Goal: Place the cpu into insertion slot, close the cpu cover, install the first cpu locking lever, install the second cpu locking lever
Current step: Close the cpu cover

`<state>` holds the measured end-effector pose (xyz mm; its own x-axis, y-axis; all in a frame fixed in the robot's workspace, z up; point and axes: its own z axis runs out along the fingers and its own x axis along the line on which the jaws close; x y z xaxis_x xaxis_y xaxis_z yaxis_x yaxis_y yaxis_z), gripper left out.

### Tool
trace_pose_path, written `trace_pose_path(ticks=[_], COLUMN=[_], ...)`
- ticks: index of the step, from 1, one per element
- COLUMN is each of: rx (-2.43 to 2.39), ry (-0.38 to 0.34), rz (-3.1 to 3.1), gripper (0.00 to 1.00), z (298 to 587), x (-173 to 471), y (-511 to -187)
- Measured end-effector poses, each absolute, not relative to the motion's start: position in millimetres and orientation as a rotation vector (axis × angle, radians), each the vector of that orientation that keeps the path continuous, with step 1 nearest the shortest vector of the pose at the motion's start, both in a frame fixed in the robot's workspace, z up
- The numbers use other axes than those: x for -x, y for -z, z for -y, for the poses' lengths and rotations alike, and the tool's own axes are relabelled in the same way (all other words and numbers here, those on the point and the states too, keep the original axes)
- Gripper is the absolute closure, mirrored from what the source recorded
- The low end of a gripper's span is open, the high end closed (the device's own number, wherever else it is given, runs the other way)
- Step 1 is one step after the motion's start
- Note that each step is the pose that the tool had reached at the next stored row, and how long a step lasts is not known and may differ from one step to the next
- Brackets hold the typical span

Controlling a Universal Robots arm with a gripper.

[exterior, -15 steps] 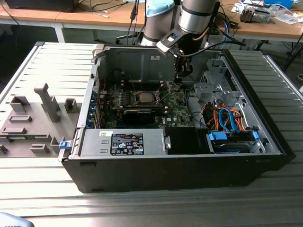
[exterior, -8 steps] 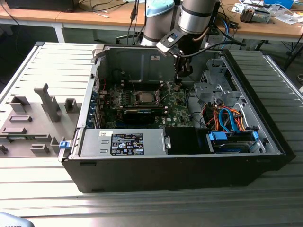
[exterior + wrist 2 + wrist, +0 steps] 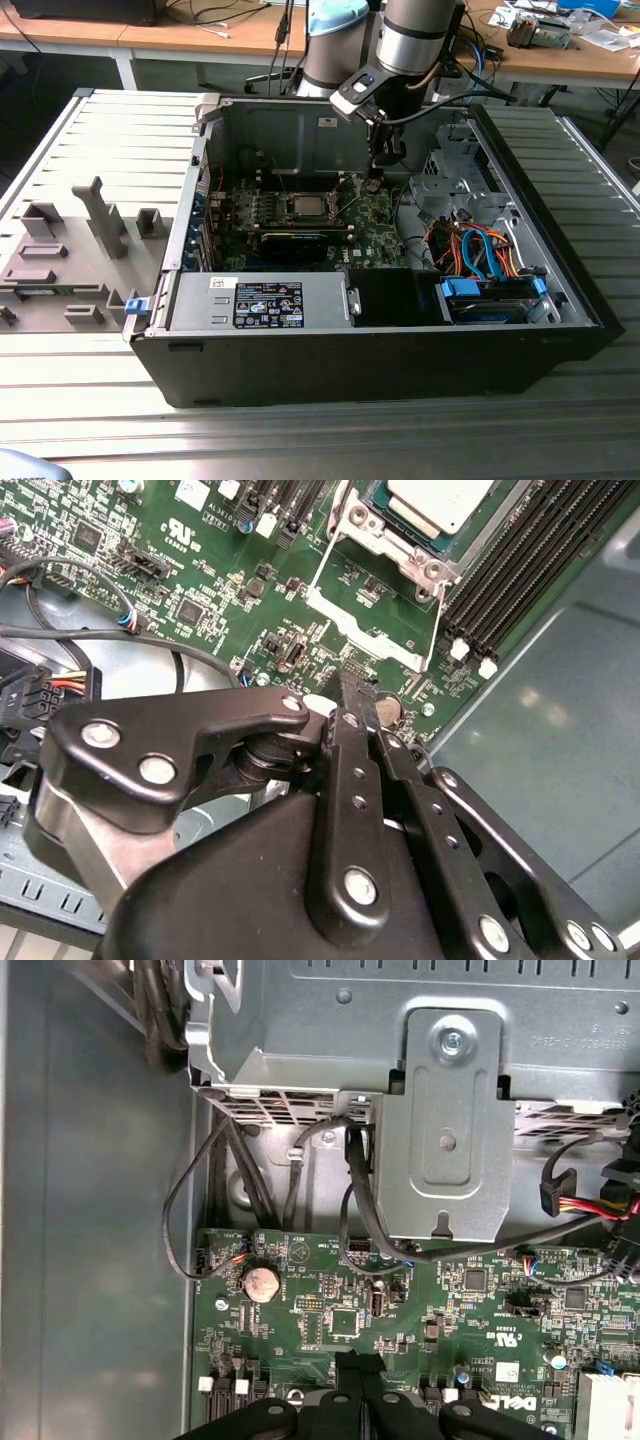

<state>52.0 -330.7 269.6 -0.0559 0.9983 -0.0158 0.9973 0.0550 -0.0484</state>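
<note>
hand (image 3: 352,685): closed, fingertips together, gripping nothing, low over the motherboard (image 3: 330,1320)
cpu (image 3: 440,500): lying in the insertion slot (image 3: 400,525) inside the open computer case (image 3: 400,350)
cpu cover (image 3: 365,628): swung open, between slot and hand

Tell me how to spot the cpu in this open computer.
Look inside the open black computer case at the green motherboard. Near its middle sits the cpu, a pale silver square, unlike the long black card beside it.
</note>
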Motion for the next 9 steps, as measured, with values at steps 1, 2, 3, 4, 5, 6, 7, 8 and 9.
trace_pose_path(ticks=[1, 2, 3, 4, 5, 6, 7, 8, 9], rx=[2.143, 2.143, 2.143, 2.143, 2.143, 2.143, 2.143, 2.143, 2.143], ry=[-0.072, -0.072, -0.072, -0.072, -0.072, -0.072, -0.072, -0.072, -0.072], rz=[2.266, 2.266, 2.266, 2.266, 2.266, 2.266, 2.266, 2.266, 2.266], gripper=[0.89, 0.89, 0.89, 0.89, 0.89, 0.89, 0.89, 0.89, 0.89], z=[330.7, 330.7, 330.7, 330.7, 330.7, 330.7, 330.7, 330.7, 330.7], x=[-52.0, -52.0, -52.0, -52.0, -52.0, -52.0, -52.0, -52.0, -52.0], y=[-268.9, -268.3, -267.8, -267.2, -266.7, -266.2, -265.9, -265.6, -265.2])
